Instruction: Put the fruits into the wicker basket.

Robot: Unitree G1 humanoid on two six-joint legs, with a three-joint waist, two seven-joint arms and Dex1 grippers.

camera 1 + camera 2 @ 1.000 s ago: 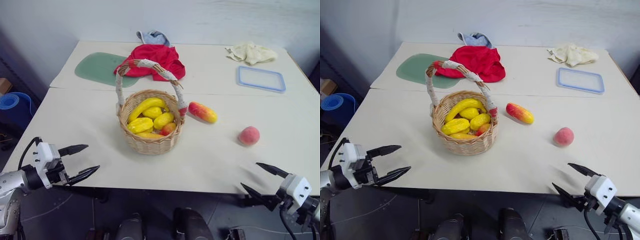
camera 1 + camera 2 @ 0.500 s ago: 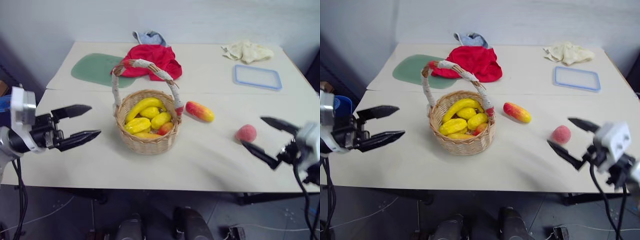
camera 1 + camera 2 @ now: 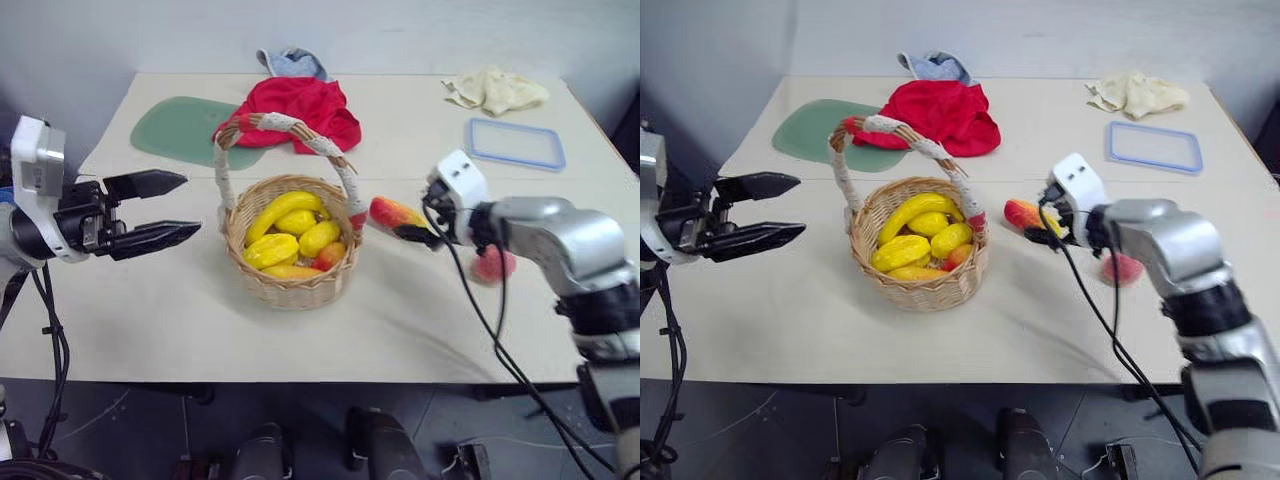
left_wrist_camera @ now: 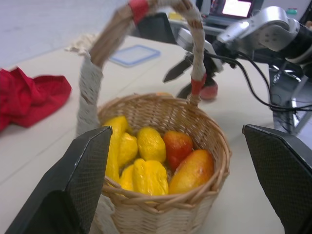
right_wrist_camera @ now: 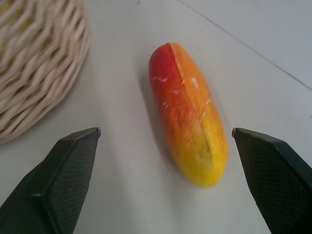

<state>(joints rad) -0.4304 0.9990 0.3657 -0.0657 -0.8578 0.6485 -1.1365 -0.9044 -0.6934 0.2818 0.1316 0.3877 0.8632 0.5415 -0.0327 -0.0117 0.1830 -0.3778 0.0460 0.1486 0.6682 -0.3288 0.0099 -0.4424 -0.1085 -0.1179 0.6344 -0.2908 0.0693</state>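
While jaws gape, mango (image 5: 189, 129) just beside wicker basket (image 3: 290, 285).

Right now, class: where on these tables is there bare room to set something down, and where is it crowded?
Free: the near strip of table in front of the wicker basket, and the stretch between red cloth and blue-rimmed tray. Crowded: beside the basket, where the open right gripper flanks the mango, the peach close by.
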